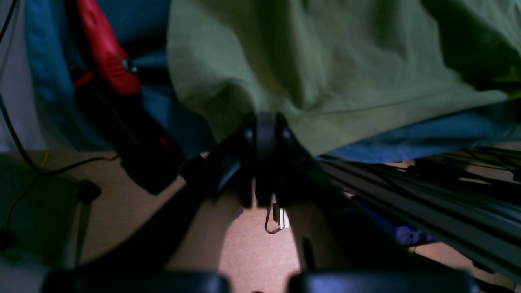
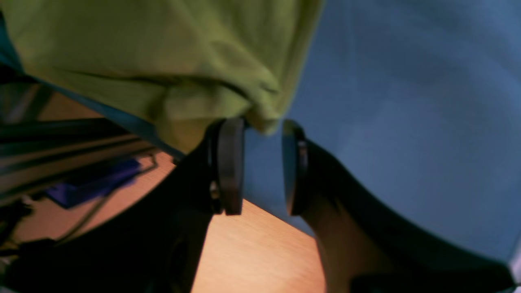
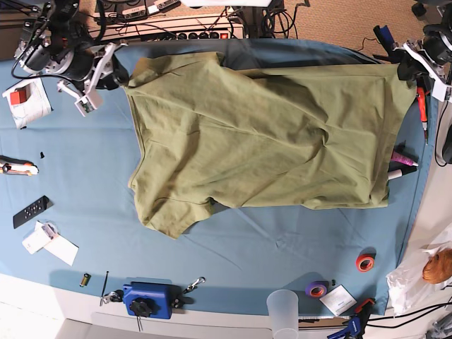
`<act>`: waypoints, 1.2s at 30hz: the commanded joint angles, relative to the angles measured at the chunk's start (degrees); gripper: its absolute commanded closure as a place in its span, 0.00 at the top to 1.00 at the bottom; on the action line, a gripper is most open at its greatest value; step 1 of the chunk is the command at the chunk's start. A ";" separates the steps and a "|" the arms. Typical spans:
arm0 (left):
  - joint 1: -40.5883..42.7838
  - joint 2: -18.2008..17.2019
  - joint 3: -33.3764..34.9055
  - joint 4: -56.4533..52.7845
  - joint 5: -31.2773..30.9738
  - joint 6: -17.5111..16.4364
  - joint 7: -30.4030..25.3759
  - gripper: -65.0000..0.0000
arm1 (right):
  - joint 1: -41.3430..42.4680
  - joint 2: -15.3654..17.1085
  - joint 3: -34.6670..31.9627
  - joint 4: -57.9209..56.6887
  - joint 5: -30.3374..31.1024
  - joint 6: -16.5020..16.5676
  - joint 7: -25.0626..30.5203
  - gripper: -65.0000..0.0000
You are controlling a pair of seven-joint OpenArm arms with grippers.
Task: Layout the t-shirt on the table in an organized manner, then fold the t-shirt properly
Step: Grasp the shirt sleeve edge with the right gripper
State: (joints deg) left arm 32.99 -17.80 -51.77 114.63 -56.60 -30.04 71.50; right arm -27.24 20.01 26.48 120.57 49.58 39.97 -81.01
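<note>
The olive-green t-shirt lies spread wide across the teal table, creased, with one sleeve bunched at its lower left. My left gripper is shut on the t-shirt's hem at the far right corner. In the right wrist view my right gripper is open, jaws apart. A corner of the t-shirt rests loose at its fingertips over the table cloth. In the base view that right gripper sits at the shirt's far left corner.
A blue clamp block, a clear cup and two tape rolls sit along the near edge. A remote and papers lie at left, markers at right. A red-handled tool hangs beside the left gripper.
</note>
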 commanded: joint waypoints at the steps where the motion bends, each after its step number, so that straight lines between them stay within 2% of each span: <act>1: 0.35 -0.94 -0.50 0.76 -0.63 0.15 -0.98 0.00 | 0.28 1.53 1.90 2.12 2.16 0.03 1.01 0.26; 4: 0.33 -0.94 -0.50 0.76 -0.66 0.15 -1.01 0.00 | 0.72 2.80 8.85 5.14 8.04 0.03 1.01 0.26; 6: 0.33 -0.94 -0.50 0.76 -0.66 0.15 -1.05 0.00 | 1.88 2.82 14.60 5.84 8.61 0.03 2.62 0.26; 7: 0.33 -0.94 -0.50 0.76 -0.66 0.15 -1.42 0.00 | 3.28 2.78 16.72 5.68 7.17 0.03 6.91 0.26; 8: 0.33 -0.94 -0.50 0.76 -0.66 0.15 -1.75 0.00 | 5.49 2.82 17.99 5.68 4.20 0.03 8.61 0.26; 10: 0.31 -0.94 -0.50 0.76 -0.68 0.15 -2.16 0.00 | 10.38 2.84 18.05 5.31 -1.46 0.03 8.81 0.26; 12: 0.31 -0.92 -0.50 0.76 -0.68 0.15 -2.16 0.00 | 14.25 2.84 16.63 3.43 -3.50 -0.37 9.73 0.26; 16: 0.33 -0.94 -0.50 0.76 -0.68 0.15 -2.12 0.00 | 19.39 2.84 10.82 -3.45 -4.11 -0.35 15.23 0.25; 21: 0.33 -0.94 -0.50 0.76 -0.68 0.15 -2.16 0.00 | 28.30 2.84 -0.28 -17.53 -11.82 -1.03 17.73 0.25; 27: 0.31 -0.94 -0.50 0.76 -0.68 0.15 -2.54 0.00 | 40.33 2.51 -9.75 -37.24 -11.91 -1.05 20.96 0.25; 36: 0.31 -0.94 -0.50 0.76 -0.70 0.15 -2.54 0.00 | 55.15 0.42 -18.34 -60.50 -11.74 0.03 20.83 0.25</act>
State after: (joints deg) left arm 32.99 -17.80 -51.79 114.63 -56.45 -29.87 69.82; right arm 26.22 19.64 7.86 58.98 36.60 39.72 -61.41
